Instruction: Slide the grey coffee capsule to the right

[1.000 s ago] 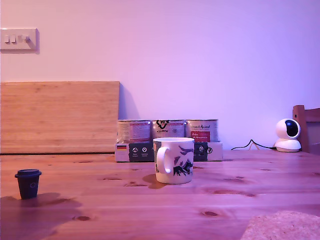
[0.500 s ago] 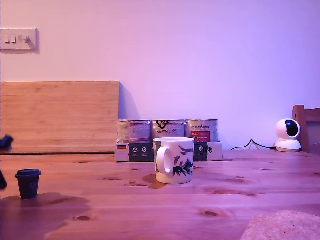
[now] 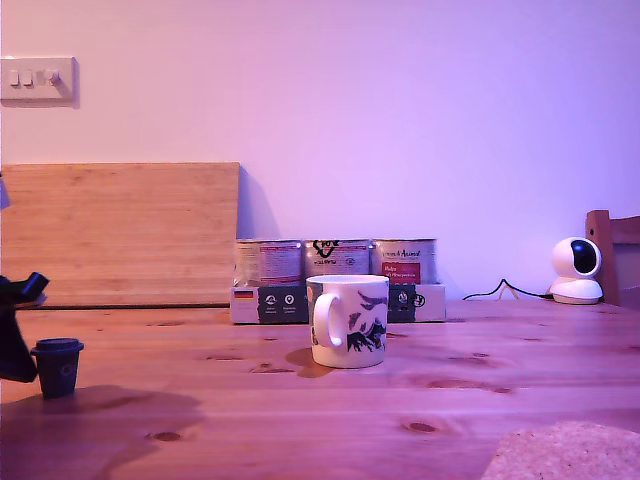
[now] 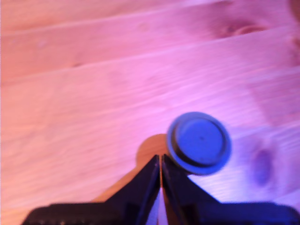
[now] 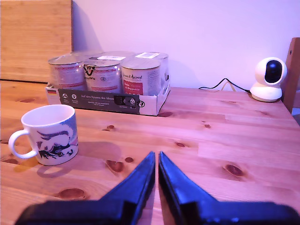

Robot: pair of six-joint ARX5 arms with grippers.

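Observation:
The grey coffee capsule [image 3: 57, 366] stands upright on the wooden table [image 3: 450, 400] near the exterior view's left edge. From above in the first wrist view, the grey coffee capsule [image 4: 200, 142] shows its round rim. My first gripper [image 4: 160, 159] is shut and empty, and its tip rests against the capsule's side. In the exterior view my first gripper [image 3: 18, 345] is a dark shape just left of the capsule. My second gripper [image 5: 156, 155] is shut on nothing, low over the table and far from the capsule. It does not show in the exterior view.
A white mug [image 3: 349, 320] with dark print stands mid-table. Behind it sits a carton of cans [image 3: 336, 280]. A wooden board [image 3: 120, 232] leans on the wall. A small white camera [image 3: 576, 270] and a chair [image 3: 615, 255] are at the exterior view's right, and a cork mat [image 3: 565, 452] lies at the front.
My first gripper has come in from the exterior view's left edge and now stands right beside the capsule. The capsule has not visibly shifted.

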